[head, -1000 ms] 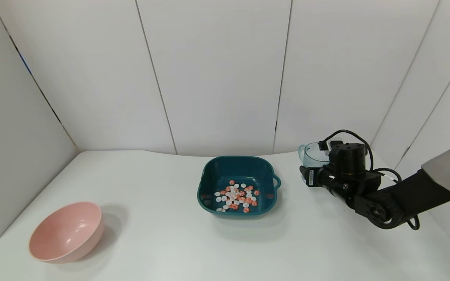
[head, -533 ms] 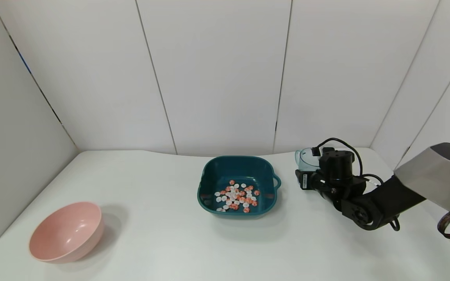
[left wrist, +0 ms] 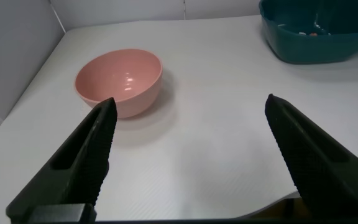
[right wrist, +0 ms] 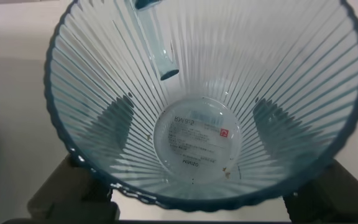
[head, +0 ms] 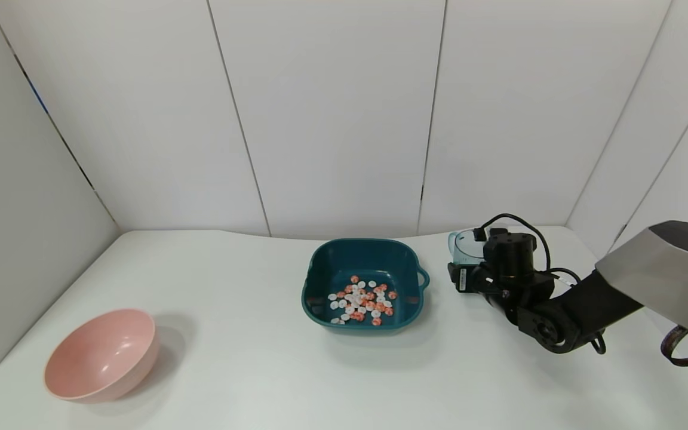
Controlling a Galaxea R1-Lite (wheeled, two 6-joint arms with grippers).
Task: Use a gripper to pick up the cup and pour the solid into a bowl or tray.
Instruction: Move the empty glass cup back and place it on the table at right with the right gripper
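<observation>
Now my right gripper [head: 468, 270] jaws opening around ribbed, empty pale-blue cup [right wrist: 204, 99], solid [head: 361, 303] in teal tray [head: 320, 280] beside, left gripper [left wrist: 191, 158] jaws apart over desk [head: 248, 370], pink bowl [left wrist: 119, 79] ahead.

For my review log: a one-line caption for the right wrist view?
Right gripper releases the empty ribbed blue cup, seen from above, label on its base.

We see a ribbed, translucent light-blue plastic cup [right wrist: 204, 106] and a dark teal square tray [head: 320, 266]. Small orange-red and white round pieces [head: 362, 301] speckle it. The round bowl [head: 102, 355] is pink.

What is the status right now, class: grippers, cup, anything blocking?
Right gripper opening around cup, right of tray. Cup empty; solid in tray. Left gripper open, idle near pink bowl. Nothing blocking.
</observation>
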